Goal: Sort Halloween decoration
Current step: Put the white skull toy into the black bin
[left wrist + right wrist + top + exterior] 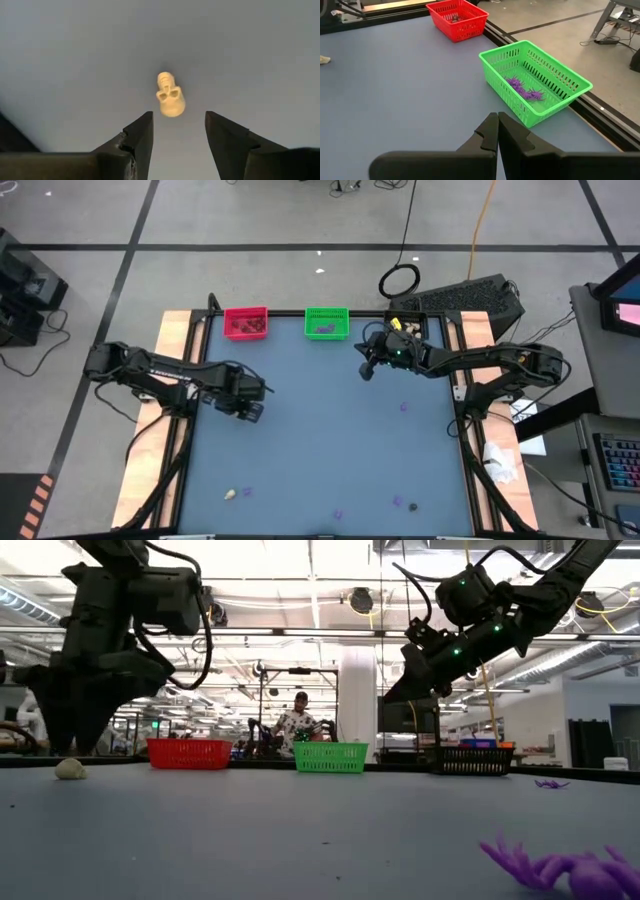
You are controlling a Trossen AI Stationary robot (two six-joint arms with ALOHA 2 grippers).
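Nearest in the low view we see a purple spider (pixel 560 868) on the mat's front edge, with a second purple bit (pixel 549 783) farther back at right and a cream skull (pixel 69 769) at left under the left arm. Only the left wrist view shows that lump to be a skull (pixel 170 95), lying on the mat just beyond the left gripper (pixel 179 131), whose fingers stand spread with nothing between them. From above we count about four purple bits on the mat, one (pixel 405 406) near the right arm and others (pixel 398 502) along the near edge, plus one cream lump (pixel 231 494) there. The right gripper (pixel 498 131) hangs above the mat short of the green bin (pixel 535 80), its fingers pressed together and empty. Its wrist view shows purple spiders (pixel 524 90) inside that bin and dark lumps (pixel 454 18) in the red bin (pixel 457 20). We count two bins there; the low view adds a black one (pixel 472 760).
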